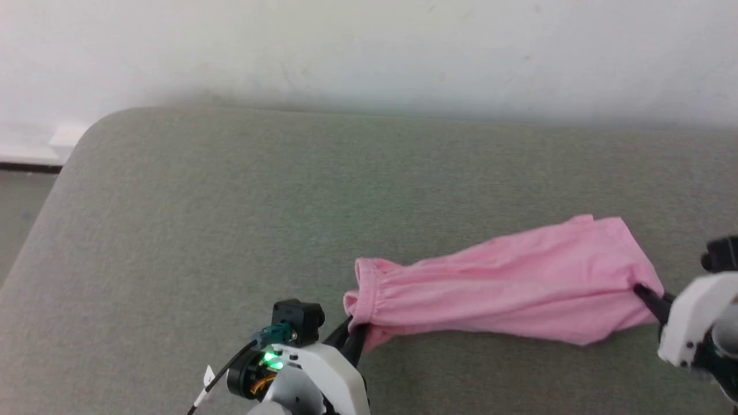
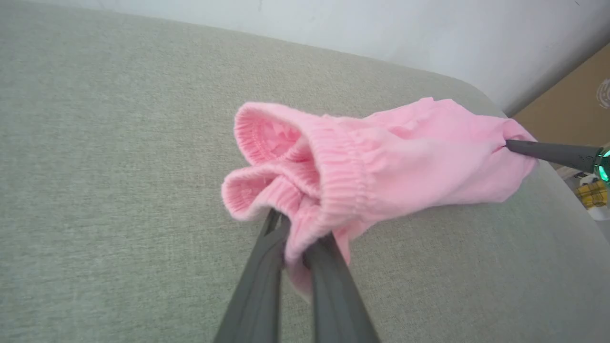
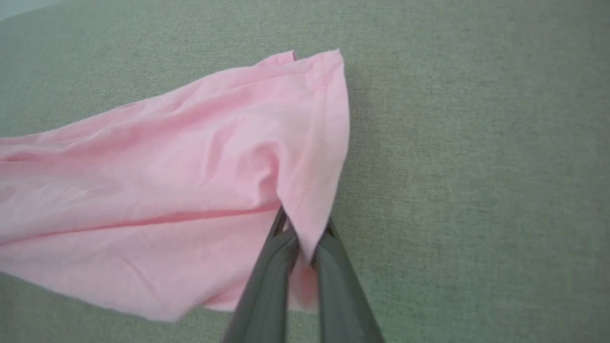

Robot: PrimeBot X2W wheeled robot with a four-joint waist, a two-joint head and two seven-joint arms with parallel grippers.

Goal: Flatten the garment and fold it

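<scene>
2 grips on the garment (image 1: 507,282): left gripper (image 1: 356,335) pinching the waistband (image 2: 333,176), right gripper (image 1: 644,293) pinching the leg hem (image 3: 329,143). Flattening stage, I'd guess next is pulling it taut.

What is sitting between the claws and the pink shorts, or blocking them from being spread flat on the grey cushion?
Nothing visible does. The left claw grips the shorts at the waistband, the right claw at a leg hem, with grey cushion all around them.
</scene>
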